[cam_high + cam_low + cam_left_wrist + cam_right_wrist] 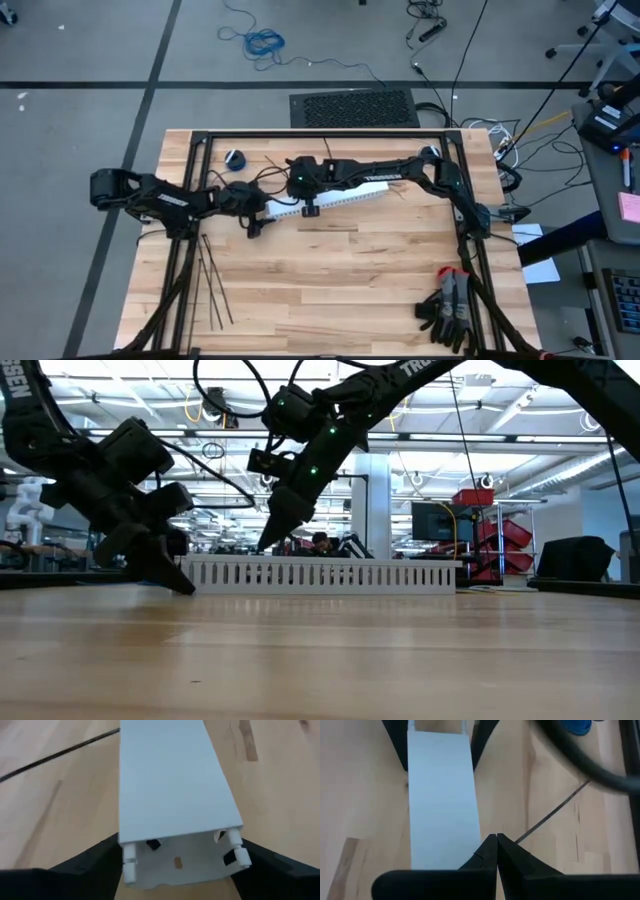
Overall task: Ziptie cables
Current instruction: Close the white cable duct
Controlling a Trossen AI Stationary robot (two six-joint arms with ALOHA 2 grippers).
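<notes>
A long white slotted duct [340,197] lies on the table, at mid-depth. My left gripper [183,840] is open at the duct's left end [175,862], one finger on each side of it. My right gripper [496,836] is shut and hangs a little above the duct [320,575], near its left part. Several black zipties [212,285] lie flat near the table's front left. Another thin black strip [555,812] lies beside the duct. Some cables are in view. My left gripper's fingers [102,857] come slanting down from the table's left and stand close on the two sides of the duct's left end [127,855]. I cannot tell whether they touch it. The duct lies flat on the table.
A blue roll [234,158] sits at the far left of the table. Black and red gloves [450,305] lie at the front right corner. Black frame rails [320,133] run along the table's far edge and sides. Bare wood [350,280] lies in front of the duct.
</notes>
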